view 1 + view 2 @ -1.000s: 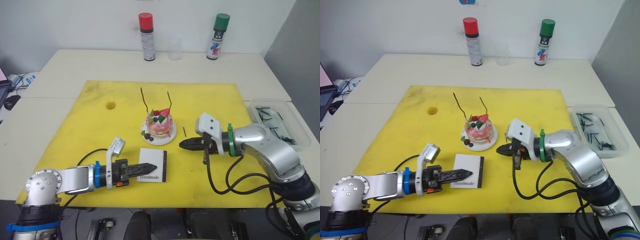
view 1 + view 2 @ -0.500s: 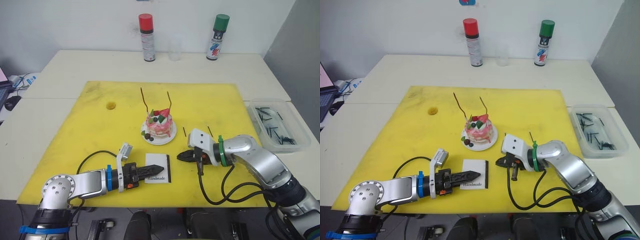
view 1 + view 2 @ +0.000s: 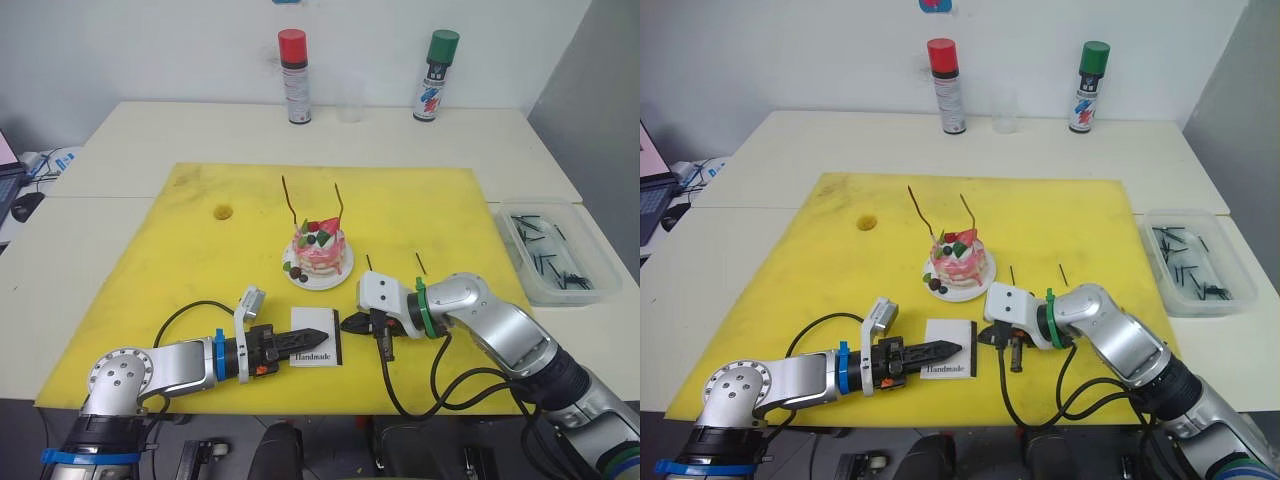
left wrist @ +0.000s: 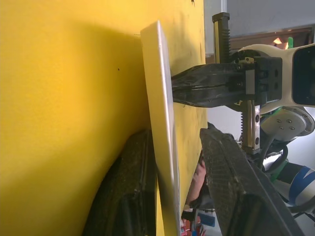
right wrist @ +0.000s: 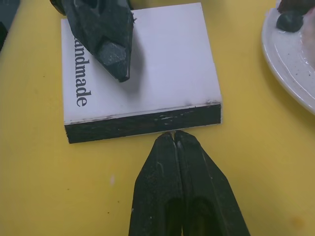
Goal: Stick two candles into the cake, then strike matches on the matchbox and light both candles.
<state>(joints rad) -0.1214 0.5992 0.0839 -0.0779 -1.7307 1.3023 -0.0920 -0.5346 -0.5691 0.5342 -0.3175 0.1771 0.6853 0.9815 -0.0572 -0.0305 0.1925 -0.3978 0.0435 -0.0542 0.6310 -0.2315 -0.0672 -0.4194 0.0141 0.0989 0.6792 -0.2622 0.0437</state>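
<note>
Now we see the flat white rectangular matchbox (image 3: 316, 348) lying near the front edge of the yellow mat, its dark striking strip turned towards our right; our left gripper (image 3: 312, 337) reaches over it from the left with its two black fingers parted, one fingertip (image 5: 109, 46) resting on the printed top beside the word "Handmade", the other finger down along the box's side in the left wrist view, so the box sits between them; our right gripper (image 5: 173, 140) lies low on the mat just at the strip, its fingers pressed together with no gap, and we see nothing pinched at the tip; the small round pink-and-white cake (image 3: 319, 250) on its white plate stands near the middle of the mat, behind the matchbox, with two thin wavy red-brown candles (image 3: 339, 207) upright in it; two short dark matches (image 3: 419, 263) lie loose on the mat right of the cake.
</note>
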